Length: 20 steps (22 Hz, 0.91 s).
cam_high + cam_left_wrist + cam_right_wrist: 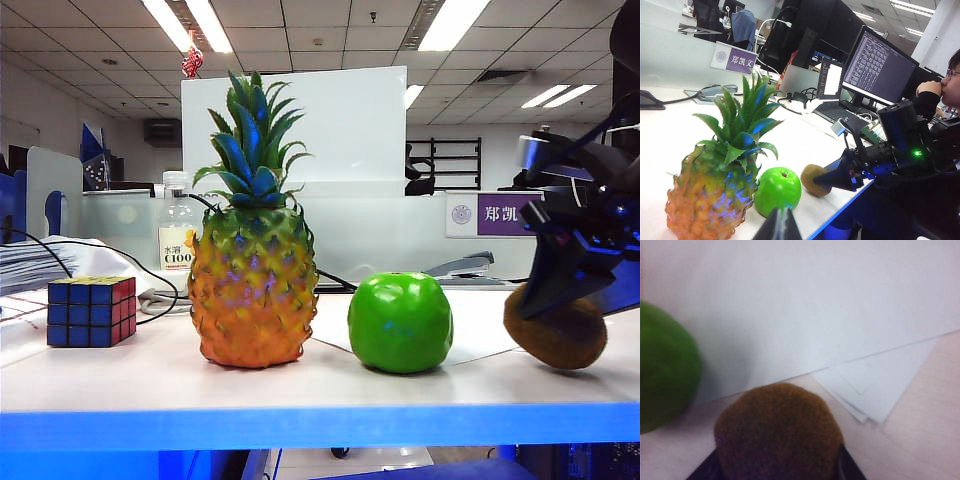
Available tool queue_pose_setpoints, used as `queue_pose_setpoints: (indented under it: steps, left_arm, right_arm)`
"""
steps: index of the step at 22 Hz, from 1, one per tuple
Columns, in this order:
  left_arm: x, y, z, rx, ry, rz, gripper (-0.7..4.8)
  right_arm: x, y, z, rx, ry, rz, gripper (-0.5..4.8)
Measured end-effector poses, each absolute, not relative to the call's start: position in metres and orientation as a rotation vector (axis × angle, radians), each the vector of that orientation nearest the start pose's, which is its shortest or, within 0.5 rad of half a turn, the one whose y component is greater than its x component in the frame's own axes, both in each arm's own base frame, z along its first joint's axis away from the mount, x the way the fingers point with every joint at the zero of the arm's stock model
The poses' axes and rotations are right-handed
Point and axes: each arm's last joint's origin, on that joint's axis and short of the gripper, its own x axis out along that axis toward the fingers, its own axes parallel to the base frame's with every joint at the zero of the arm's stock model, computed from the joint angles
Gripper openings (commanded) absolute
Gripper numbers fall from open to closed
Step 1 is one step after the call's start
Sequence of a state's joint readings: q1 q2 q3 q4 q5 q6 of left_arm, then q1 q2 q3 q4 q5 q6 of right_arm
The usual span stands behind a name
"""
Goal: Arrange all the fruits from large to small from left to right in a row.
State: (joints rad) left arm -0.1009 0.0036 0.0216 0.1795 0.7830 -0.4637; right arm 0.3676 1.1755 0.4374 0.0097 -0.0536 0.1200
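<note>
While the right gripper (560, 300) sits at the right end of the table (300, 385) in the exterior view, its jaws are clamped on the kiwi (556, 328), one finger on each side. Kiwi looks at or just above the surface; contact with the table can't be confirmed. Right wrist view: kiwi (780, 432) fills the space between the dark fingers (707, 471), apple (665, 370) close beside it, white paper sheets (830, 315) under and behind.

Row in the exterior view, left to right: pineapple (252, 285) upright, apple (400, 322) just beside it, kiwi near the apple but apart. Cube (91, 310) stands left of the pineapple, well apart.

Left gripper (779, 224): only a dark tip shows in the left wrist view, above the near table edge, clear of the fruit. It's clenched.
</note>
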Motion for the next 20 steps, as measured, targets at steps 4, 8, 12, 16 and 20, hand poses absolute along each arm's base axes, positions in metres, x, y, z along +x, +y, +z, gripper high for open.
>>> queue_pose_setpoints:
  steps: [4,8,12,16,20]
  left_arm:
    - [0.084,-0.029,0.186,-0.364,0.016,-0.907,0.23]
    - [0.084,-0.029,0.186,-0.364,0.016,-0.907,0.23]
    - [0.084,-0.029,0.186,-0.364,0.016,-0.907,0.23]
    - [0.084,-0.029,0.186,-0.364,0.016,-0.908,0.23]
    - [0.084,-0.029,0.186,-0.364,0.016,-0.907,0.23]
  right_arm:
    - [0.197,0.078,0.162,-0.001,0.746,0.361,-0.05]
    - [0.199,0.078,0.161,-0.001,0.745,0.361,0.34]
    - [0.205,0.080,0.157,0.000,0.735,0.359,0.38]
    - [0.209,0.082,0.156,0.010,0.721,0.362,0.77]
    - [0.208,0.082,0.156,0.012,0.717,0.362,2.20]
